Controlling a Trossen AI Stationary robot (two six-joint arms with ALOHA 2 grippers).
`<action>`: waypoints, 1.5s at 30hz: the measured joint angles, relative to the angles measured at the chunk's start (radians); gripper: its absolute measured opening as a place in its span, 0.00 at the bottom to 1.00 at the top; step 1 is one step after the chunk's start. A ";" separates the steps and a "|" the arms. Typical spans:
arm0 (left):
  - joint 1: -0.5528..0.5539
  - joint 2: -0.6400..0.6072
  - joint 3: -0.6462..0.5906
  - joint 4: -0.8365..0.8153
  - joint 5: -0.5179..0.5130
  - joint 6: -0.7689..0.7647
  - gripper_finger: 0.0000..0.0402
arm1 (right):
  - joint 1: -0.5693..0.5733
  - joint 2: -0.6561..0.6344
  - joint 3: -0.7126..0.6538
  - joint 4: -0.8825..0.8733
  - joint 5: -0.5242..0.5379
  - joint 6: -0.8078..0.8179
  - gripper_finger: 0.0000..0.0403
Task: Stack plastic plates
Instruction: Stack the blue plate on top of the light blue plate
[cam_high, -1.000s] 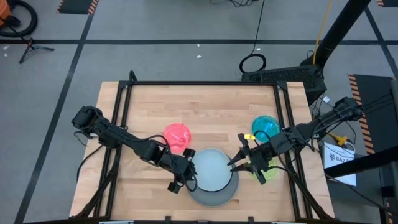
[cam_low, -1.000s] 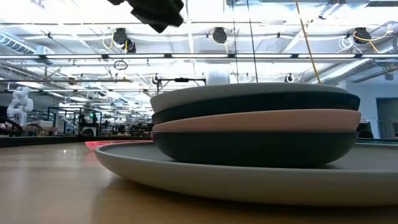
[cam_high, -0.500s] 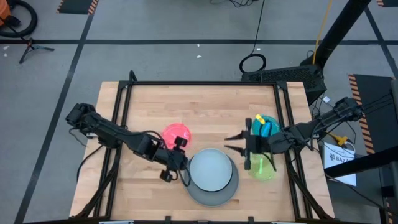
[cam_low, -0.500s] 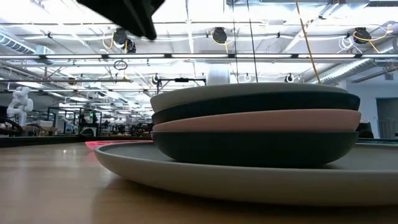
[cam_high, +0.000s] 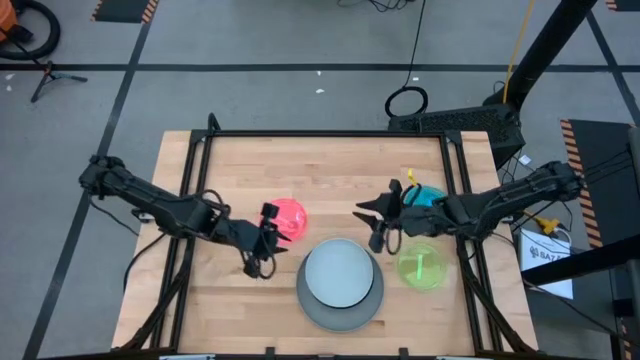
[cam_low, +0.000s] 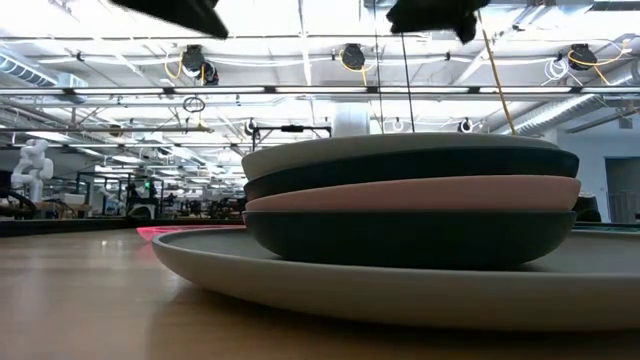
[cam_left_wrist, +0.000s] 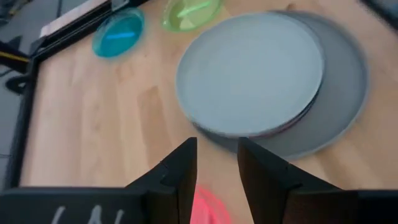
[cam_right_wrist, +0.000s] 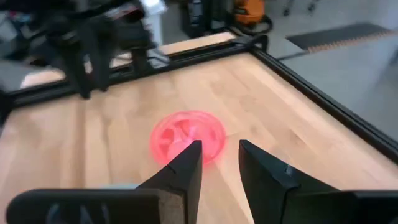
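Wooden table (cam_high: 240, 170), plate stack (cam_high: 340, 272) lying flat – round, both tools (cam_high: 263, 243) (cam_high: 378, 222) apart, empty.

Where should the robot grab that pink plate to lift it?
Probably at the rim, from above. The pink plate lies flat on the table, so only its thin raised edge offers a pinch. The left gripper is nearest, on the side facing the stack, jaws slightly apart.

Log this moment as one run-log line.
stack: on grey plate | loose: magenta plate, green plate, teal plate | left gripper: open, empty | right gripper: open, empty
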 joint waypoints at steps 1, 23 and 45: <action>0.002 -0.018 -0.018 0.010 -0.015 0.007 0.30 | -0.015 0.009 0.001 0.002 0.000 0.022 0.24; 0.137 -0.196 -0.070 -0.042 -0.071 0.049 0.30 | -0.142 0.294 0.001 -0.198 -0.368 0.279 0.24; 0.227 -0.196 -0.070 -0.078 -0.070 0.024 0.30 | -0.328 0.303 -0.079 -0.842 -0.363 0.774 0.24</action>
